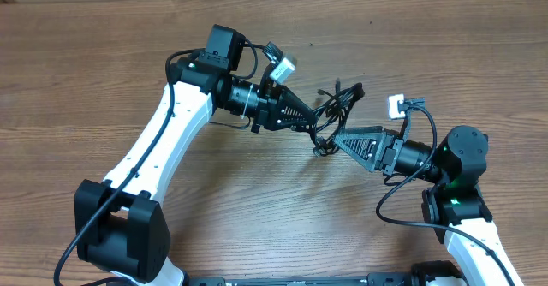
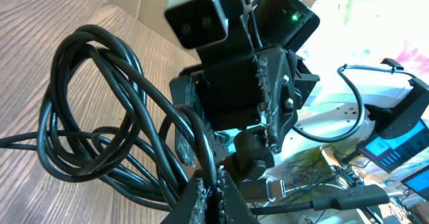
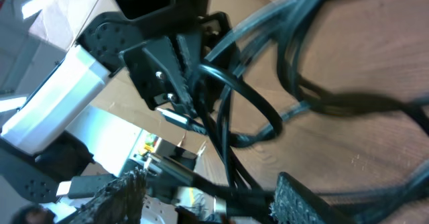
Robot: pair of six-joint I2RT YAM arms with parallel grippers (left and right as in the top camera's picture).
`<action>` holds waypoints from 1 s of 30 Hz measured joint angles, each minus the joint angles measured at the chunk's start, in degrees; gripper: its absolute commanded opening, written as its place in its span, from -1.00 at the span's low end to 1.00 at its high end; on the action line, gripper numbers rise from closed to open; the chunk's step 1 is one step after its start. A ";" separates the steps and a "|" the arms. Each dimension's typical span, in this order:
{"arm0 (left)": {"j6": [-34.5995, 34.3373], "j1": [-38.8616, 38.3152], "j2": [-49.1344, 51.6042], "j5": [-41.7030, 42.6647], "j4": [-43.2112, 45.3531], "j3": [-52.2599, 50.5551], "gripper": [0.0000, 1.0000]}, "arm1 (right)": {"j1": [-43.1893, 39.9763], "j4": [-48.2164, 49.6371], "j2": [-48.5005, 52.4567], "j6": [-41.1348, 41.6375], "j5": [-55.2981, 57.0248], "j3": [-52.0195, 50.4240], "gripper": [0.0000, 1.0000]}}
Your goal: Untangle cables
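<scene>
Left gripper [image 1: 313, 120], mid-frame, clamped the cables [image 1: 341, 96] to anchor the tangle; right gripper [image 1: 337, 140] seemingly stood open around strands, ready to pull.

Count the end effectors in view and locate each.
2. The left end effector is shut on the cables; the right end effector, jaws apart, meets them from the lower right.

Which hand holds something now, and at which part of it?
The left hand is shut on the cables, pinching a strand of the tangle. The right hand is open; strands lie inside it, not gripped.
</scene>
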 measured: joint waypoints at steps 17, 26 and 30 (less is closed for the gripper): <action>-1.62 -0.37 0.00 5.92 0.00 0.00 -0.91 | 0.02 3.80 0.00 -7.48 1.66 0.00 0.13; -1.79 -0.79 0.00 6.25 0.00 0.00 -0.91 | 0.00 3.87 0.00 -8.31 5.27 0.00 0.08; -1.81 -2.29 0.00 6.29 0.15 0.00 -0.91 | 0.02 3.91 0.00 -8.28 6.71 0.00 0.08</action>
